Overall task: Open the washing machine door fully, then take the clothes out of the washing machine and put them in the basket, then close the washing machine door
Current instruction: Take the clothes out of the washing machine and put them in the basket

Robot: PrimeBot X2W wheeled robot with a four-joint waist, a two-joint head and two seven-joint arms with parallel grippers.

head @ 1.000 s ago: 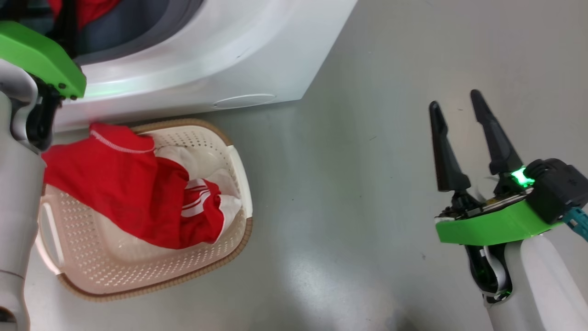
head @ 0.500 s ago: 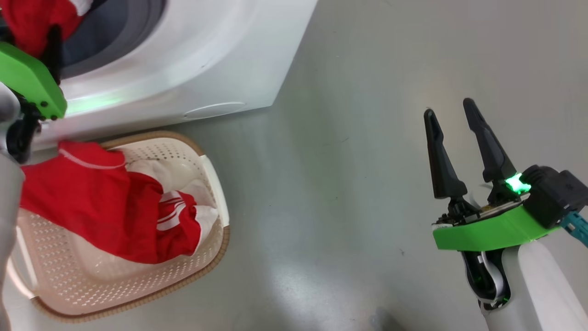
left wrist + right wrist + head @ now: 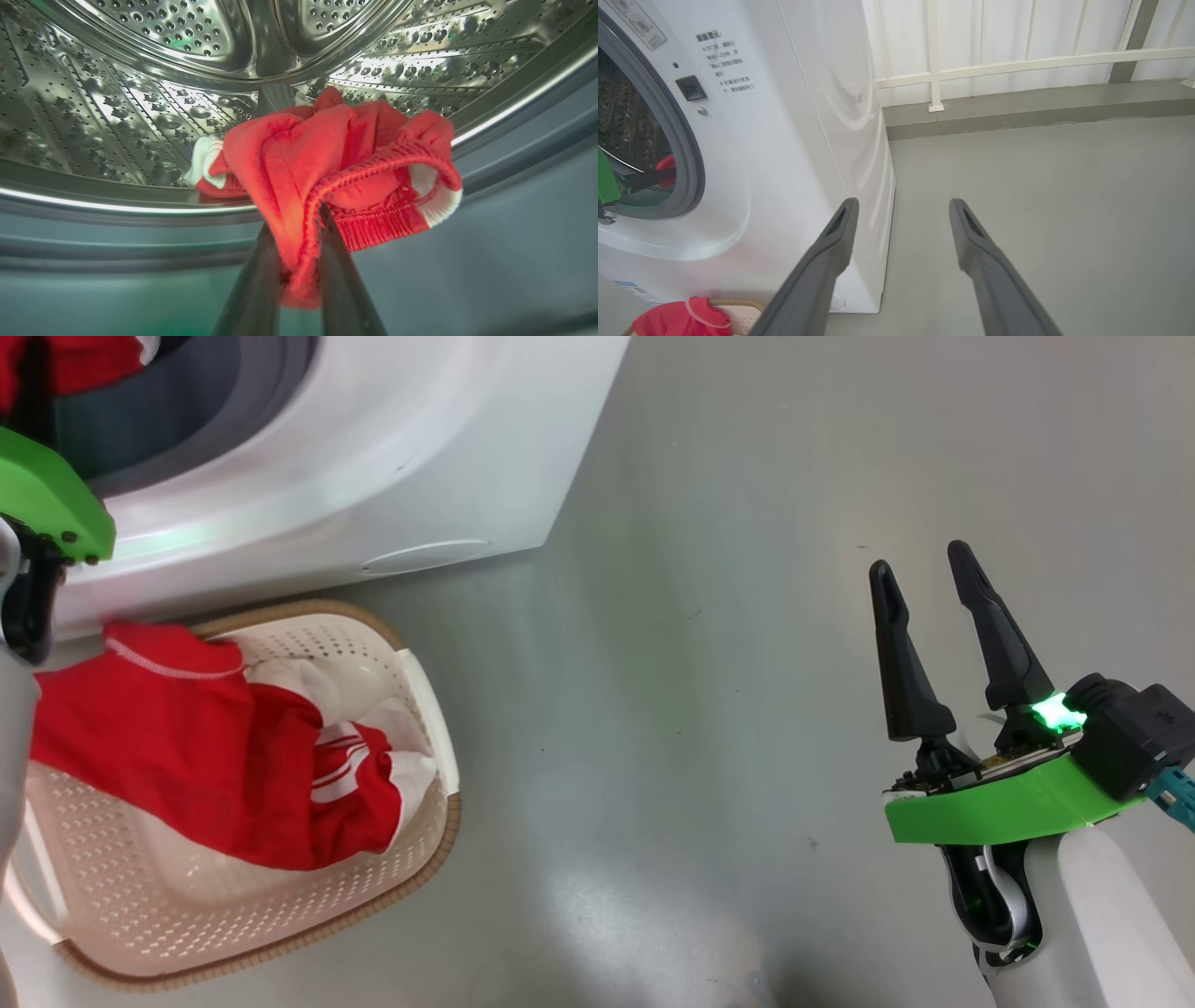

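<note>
Left end effector: its two dark fingers are clamped on a fold of a red garment with white trim. I read this as a firm pinch, with cloth bulging out on both sides of the fingers. The garment sits bunched beyond the fingertips at the front lip of the perforated steel drum, beside the grey rubber ring. In the right wrist view I see one of these fingers reaching into the round opening of the washing machine, with a patch of red at its tip.

Right end effector: the fingers are spread wide and hold nothing. It is poised over the grey floor, well apart from the machine and the basket.

Basket: it stands on the floor just in front of the machine's base. A second red garment with white panels and stripes lies inside it, and its stitched edge laps over the rim on the machine side. My left forearm covers the basket's left end in the head view.
</note>
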